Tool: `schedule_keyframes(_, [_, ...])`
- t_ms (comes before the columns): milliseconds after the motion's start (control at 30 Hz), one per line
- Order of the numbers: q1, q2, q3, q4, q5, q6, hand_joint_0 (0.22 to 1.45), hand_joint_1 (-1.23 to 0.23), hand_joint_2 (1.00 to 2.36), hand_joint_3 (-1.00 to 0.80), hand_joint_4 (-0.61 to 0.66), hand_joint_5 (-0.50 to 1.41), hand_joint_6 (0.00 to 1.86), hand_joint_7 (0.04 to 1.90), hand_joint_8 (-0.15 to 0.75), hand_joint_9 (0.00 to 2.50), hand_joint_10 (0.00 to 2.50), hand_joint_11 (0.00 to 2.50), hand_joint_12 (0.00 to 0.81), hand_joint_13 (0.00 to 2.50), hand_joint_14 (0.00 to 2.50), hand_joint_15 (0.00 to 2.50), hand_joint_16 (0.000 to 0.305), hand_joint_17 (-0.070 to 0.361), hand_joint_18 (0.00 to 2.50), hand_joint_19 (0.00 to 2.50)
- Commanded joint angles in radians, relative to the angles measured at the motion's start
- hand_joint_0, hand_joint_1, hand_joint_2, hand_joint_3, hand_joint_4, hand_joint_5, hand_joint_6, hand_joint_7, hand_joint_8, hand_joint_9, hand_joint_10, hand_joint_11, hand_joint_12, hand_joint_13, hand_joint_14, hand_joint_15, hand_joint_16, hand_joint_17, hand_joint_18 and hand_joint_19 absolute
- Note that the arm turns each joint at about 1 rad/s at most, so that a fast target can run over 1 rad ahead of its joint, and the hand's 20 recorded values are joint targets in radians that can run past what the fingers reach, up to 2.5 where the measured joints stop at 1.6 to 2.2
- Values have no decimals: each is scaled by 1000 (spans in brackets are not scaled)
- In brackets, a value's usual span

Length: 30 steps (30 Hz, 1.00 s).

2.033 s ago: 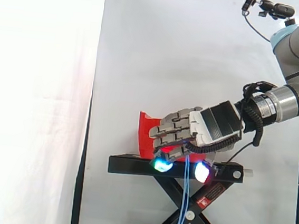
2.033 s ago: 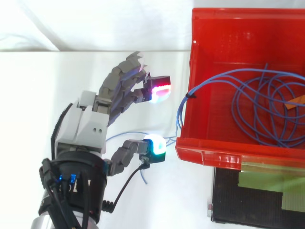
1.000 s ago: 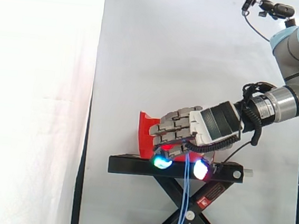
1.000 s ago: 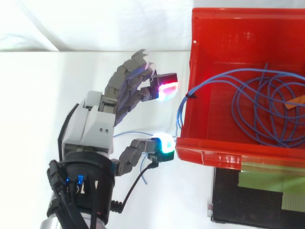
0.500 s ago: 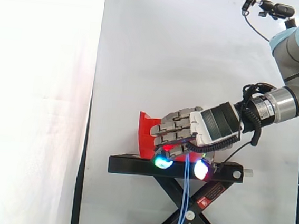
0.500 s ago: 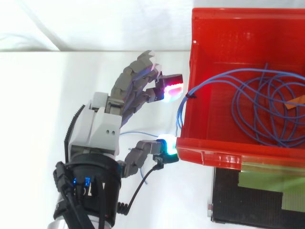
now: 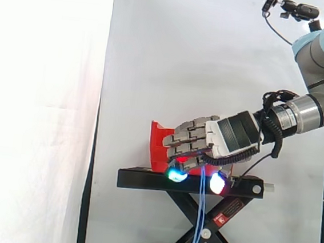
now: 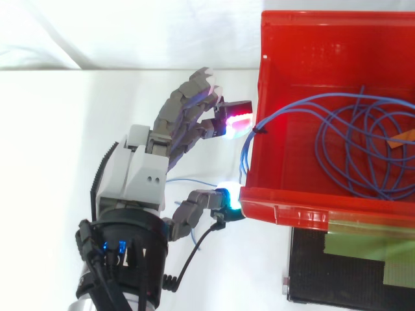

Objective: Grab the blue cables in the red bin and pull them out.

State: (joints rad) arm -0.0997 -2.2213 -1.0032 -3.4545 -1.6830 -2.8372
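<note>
Fingers (image 8: 185, 107) spread wide beside red bin (image 8: 324, 212); top view reveals blue cables (image 8: 321, 139) coiled inside.

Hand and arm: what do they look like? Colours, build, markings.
The hand has a pale grey boxy palm shell, darker grey segmented fingers and a black ribbed collar at the wrist. Its fingertip pads glow: one pink-red, one cyan. The arm is grey tube with a pale blue joint cap and a silver wrist section.

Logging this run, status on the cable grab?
Hand open, outside red bin, thumb pad at its corner. Blue cables coiled inside, strands draped over the wall, not gripped. Bin wall between hand and coil.
</note>
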Motion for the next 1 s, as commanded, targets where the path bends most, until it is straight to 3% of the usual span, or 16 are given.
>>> schedule_keyframes(0, [0,0,0,0,-1,0,797,-773,1000,-1000,314,659,12,633,243,412,8,258,316,246,9,262,42,93,262,534])
schedule_keyframes(967, [-2,0,-2,0,-3,0,813,-797,1000,-1000,258,769,7,772,240,461,9,276,310,264,10,263,40,91,282,533])
